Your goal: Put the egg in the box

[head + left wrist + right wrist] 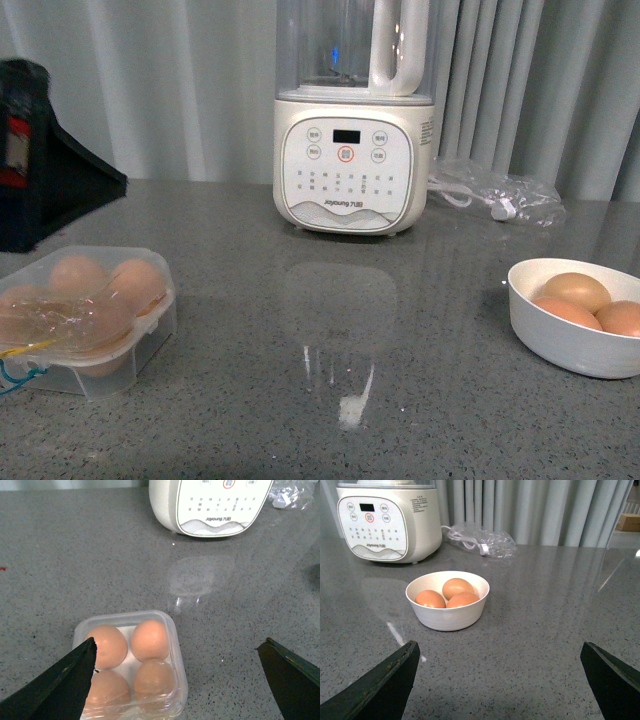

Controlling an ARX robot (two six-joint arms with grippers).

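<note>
My right tool (497, 680), spread wide and empty, faces the bowl (447, 615) of eggs (457, 587) near the bench's right edge.

One arm is showing at the left edge of the front view. The left gripper (182, 680) is hanging with its jaws spread wide apart, holding nothing. The right gripper (500, 680) is likewise gaping wide and gripping nothing.
</note>
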